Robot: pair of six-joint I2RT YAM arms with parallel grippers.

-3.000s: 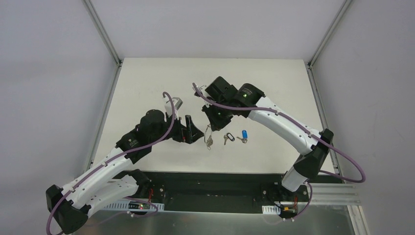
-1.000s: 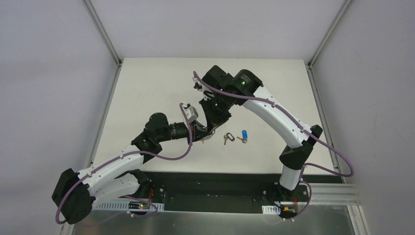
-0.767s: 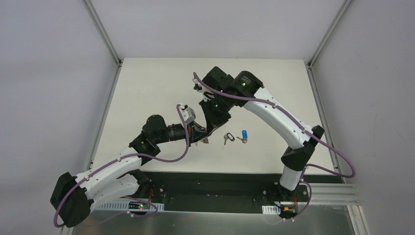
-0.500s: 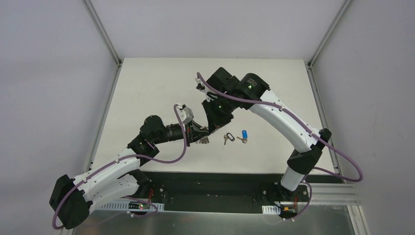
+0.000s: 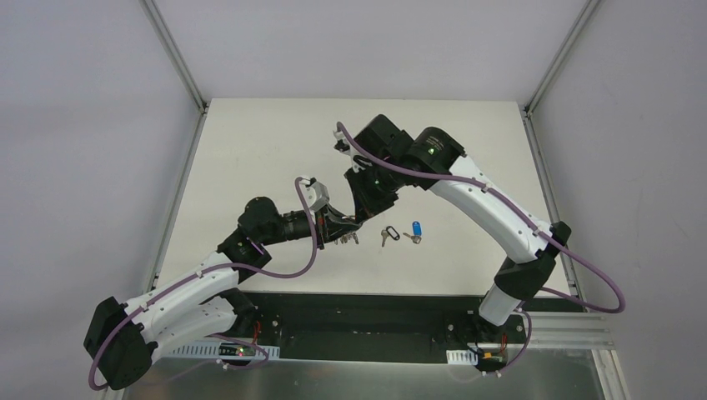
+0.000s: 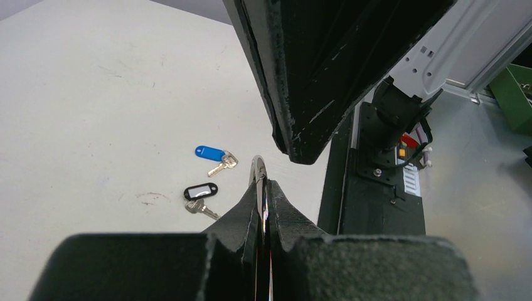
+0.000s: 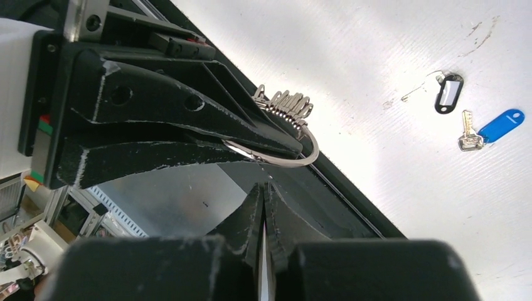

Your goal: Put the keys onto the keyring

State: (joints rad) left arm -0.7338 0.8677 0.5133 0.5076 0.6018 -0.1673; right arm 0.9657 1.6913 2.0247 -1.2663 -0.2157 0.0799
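Note:
My left gripper (image 6: pixel 263 185) is shut on the keyring (image 6: pixel 258 170), a thin silver ring standing edge-on between its fingertips. In the right wrist view the keyring (image 7: pixel 300 154) juts out past the left gripper's fingers (image 7: pixel 188 125), and a bunch of small metal pieces (image 7: pixel 285 102) hangs on it. My right gripper (image 7: pixel 263 188) is shut with nothing showing between its fingertips, which sit just under the ring. Both grippers meet above the table's middle (image 5: pixel 357 221). The black-headed key (image 5: pixel 388 234) and the blue-headed key (image 5: pixel 415 229) lie loose on the table to the right.
The white table (image 5: pixel 250 150) ends in a black strip (image 5: pixel 375 312) at the near edge, where the arm bases stand. Metal frame posts (image 5: pixel 175 58) rise at the back corners. Purple cables (image 5: pixel 308 242) loop along both arms.
The left wrist has turned and its gripper has closed on the ring. The right arm's elbow is back about where it was while its gripper stays at the ring. The keys have not moved.

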